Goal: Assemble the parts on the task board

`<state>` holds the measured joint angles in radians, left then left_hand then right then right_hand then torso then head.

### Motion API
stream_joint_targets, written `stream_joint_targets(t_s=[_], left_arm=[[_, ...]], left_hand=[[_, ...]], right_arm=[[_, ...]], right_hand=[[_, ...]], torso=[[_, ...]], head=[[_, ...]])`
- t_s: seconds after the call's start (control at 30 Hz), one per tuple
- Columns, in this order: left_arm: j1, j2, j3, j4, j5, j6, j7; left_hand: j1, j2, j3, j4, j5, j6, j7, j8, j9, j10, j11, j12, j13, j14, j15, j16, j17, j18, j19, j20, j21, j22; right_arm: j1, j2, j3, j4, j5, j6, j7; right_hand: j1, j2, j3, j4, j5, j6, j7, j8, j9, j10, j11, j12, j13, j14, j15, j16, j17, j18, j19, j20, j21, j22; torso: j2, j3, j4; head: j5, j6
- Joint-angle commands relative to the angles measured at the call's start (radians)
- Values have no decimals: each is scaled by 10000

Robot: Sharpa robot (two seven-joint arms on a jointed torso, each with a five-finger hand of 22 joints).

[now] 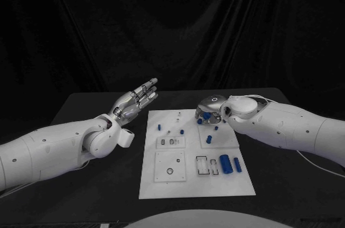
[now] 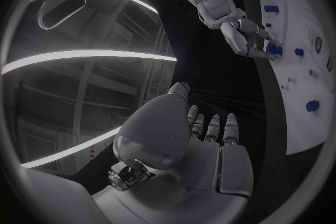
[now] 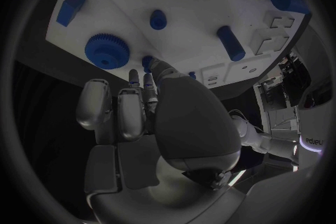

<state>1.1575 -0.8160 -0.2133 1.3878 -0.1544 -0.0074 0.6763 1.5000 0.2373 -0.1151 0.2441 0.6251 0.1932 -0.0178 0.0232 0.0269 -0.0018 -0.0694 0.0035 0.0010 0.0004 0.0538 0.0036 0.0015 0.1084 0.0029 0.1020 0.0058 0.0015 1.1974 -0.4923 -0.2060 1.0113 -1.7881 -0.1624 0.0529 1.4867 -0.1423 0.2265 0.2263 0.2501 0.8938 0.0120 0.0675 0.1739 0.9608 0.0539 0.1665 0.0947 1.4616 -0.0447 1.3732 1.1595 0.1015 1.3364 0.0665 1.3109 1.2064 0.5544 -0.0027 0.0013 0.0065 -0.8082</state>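
A: What's hard to make out?

B: The right hand (image 1: pixel 213 110) hangs over the board's (image 1: pixel 187 185) far right corner, hiding the parts under it. Its fingers (image 3: pixel 150 85) curl down beside a blue gear (image 3: pixel 106 51); whether they pinch anything, I cannot tell.

A: And the left hand (image 1: pixel 135 101)?

B: Lifted beside the board's far left corner above the desk (image 1: pixel 86 183), fingers straight and slightly apart, holding nothing.

A: The parts?

B: 2 blue cylinders (image 1: pixel 226 163) lie near the board's right edge, long axes running near to far. Small pegs (image 1: pixel 208 138) stand farther back.
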Motion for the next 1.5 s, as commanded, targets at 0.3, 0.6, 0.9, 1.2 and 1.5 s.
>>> stream_joint_targets(t_s=[0.3,0.6,0.9,1.2,1.5], left_arm=[[-33,37,11,-17,-4,164,808],[-47,39,11,-44,-4,206,776],[-63,29,11,-54,-4,251,748],[-74,-19,11,-32,-4,271,755],[-77,-58,11,-39,-4,299,720]], left_hand=[[84,8,64,-21,31,45,15,59,11,18,91,-35,-10,-4,56,-36,-15,115,-29,84,-58,-15],[108,16,101,-48,34,38,32,56,9,18,117,-35,-10,-4,72,-36,-15,124,-29,102,-58,-15],[119,21,121,-63,36,38,41,55,8,18,130,-35,-10,-4,82,-36,-15,128,-29,115,-58,-15],[136,20,143,-84,43,42,52,55,9,18,142,-35,-10,-4,89,-36,-15,132,-29,127,-58,-15],[151,15,161,-107,50,46,63,55,9,18,156,-35,-10,-4,98,-36,-15,137,-29,140,-58,-15]], right_arm=[[-102,116,5,-176,-86,-165,393],[-144,243,6,-391,-86,-222,511],[-165,259,6,-478,-86,-780,858],[-96,162,6,-264,-51,-1458,1047],[171,344,7,-197,312,-1446,1058]], right_hand=[[104,120,231,-10,100,157,15,80,64,-3,-7,56,27,48,0,-98,-106,-76,-102,3,-49,26],[154,168,550,-124,120,951,86,411,330,257,-77,144,46,31,-37,-96,-120,-80,-104,-19,-65,106],[312,259,858,-414,175,1788,352,840,822,953,-338,300,55,108,-215,1,32,-131,69,-168,92,397],[410,278,988,-603,119,2021,398,977,1121,1521,-403,365,62,167,-288,55,122,-168,169,-260,180,556],[488,266,1074,-703,70,1958,464,933,1224,1720,-367,337,50,172,-283,51,118,-176,184,-269,188,601]], torso=[[-1,0,-1],[2,0,0],[0,1,0],[0,1,0],[-1,0,0]], head=[[-23,-53],[-41,-78],[-25,-122],[39,-154],[47,-204]])
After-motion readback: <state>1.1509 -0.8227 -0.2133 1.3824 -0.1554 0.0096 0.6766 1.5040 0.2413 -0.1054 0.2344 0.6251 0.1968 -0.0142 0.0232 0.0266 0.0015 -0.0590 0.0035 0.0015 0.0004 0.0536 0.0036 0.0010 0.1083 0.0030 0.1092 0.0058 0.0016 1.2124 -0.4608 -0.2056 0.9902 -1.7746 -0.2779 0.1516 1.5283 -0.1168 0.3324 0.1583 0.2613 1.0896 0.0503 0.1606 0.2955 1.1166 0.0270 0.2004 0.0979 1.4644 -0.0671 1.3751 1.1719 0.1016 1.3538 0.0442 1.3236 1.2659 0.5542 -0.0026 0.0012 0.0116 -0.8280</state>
